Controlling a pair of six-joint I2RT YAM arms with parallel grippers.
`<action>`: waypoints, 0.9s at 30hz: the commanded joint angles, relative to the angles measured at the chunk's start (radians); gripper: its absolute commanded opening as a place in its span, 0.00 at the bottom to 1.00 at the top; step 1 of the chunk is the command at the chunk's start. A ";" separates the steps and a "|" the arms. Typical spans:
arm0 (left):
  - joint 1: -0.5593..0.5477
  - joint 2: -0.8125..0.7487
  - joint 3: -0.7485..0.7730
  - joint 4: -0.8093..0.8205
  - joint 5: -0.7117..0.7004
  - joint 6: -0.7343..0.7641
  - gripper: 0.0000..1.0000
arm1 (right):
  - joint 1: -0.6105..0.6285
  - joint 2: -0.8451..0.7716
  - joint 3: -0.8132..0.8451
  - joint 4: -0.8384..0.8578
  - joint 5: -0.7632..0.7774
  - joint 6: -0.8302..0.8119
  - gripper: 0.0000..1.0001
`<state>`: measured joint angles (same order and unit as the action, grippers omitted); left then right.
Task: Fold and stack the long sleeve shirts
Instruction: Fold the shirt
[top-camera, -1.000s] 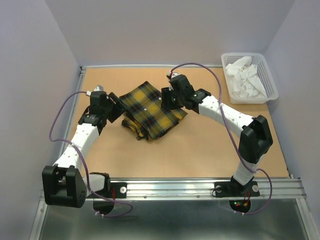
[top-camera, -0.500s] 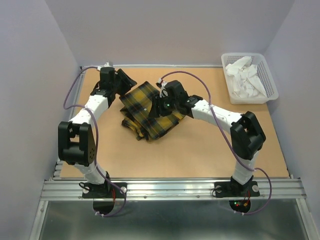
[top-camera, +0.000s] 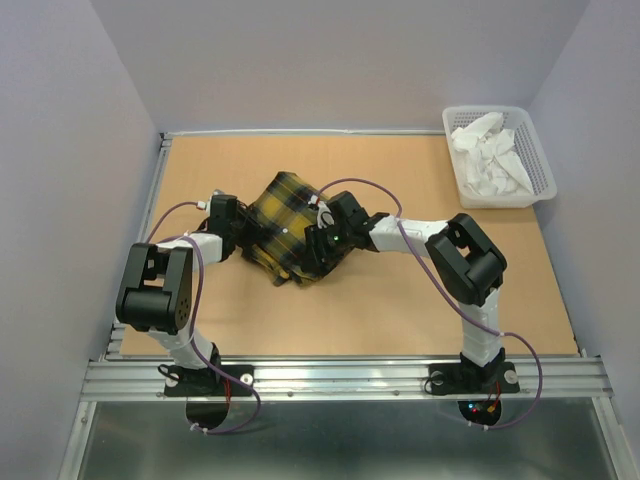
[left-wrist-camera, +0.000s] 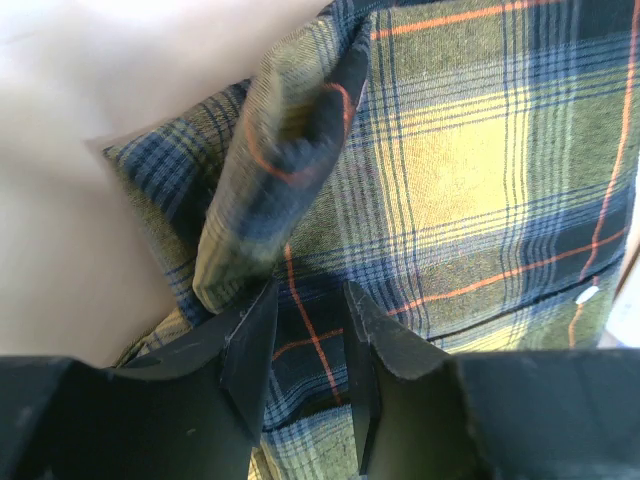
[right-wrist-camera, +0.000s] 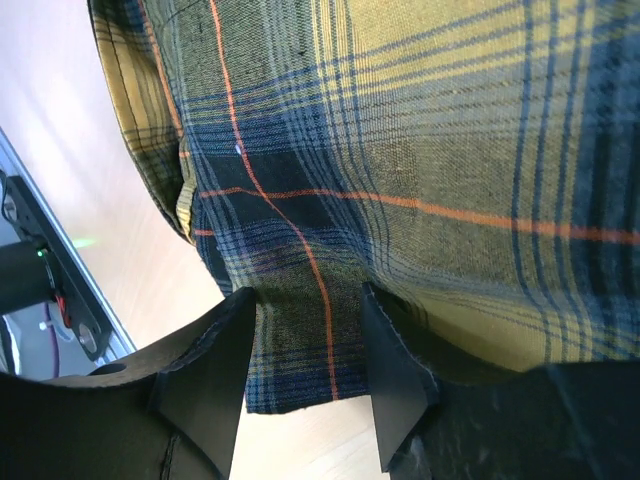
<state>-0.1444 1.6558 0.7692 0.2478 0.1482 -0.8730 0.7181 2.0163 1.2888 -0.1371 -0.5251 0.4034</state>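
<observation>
Left of centre on the table (top-camera: 420, 300), we see the plaid shirt (top-camera: 283, 222) lying bunched in folds. At its 9 o'clock edge the left gripper (top-camera: 238, 240) rests on the cloth, and at 4 o'clock the right gripper (top-camera: 322, 248). Both have fingers apart over fabric, and we cannot tell whether either pinches it. At 2 o'clock, well apart, a white basket (top-camera: 546, 170) holds white cloths (top-camera: 490, 160).

A shirt (top-camera: 285, 225) lies on the table (top-camera: 400, 310), basket (top-camera: 505, 203) far-right.

A white basket (top-camera: 541, 160) (holding what looks like crumpled white cloth (top-camera: 490, 160)) sits at the table's (top-camera: 400, 310) far right corner.
</observation>
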 joint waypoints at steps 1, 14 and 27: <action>0.011 -0.054 -0.082 0.005 -0.065 -0.063 0.43 | 0.000 0.004 -0.046 0.060 -0.007 -0.034 0.52; 0.016 -0.134 -0.073 -0.061 -0.078 0.023 0.43 | -0.123 -0.195 0.058 0.056 0.013 0.012 0.58; 0.006 -0.103 -0.059 -0.065 -0.044 0.057 0.43 | -0.299 -0.016 0.005 0.287 -0.157 0.192 0.54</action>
<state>-0.1356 1.5475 0.6853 0.2173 0.1009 -0.8455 0.4568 1.9171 1.3998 0.0048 -0.5930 0.5110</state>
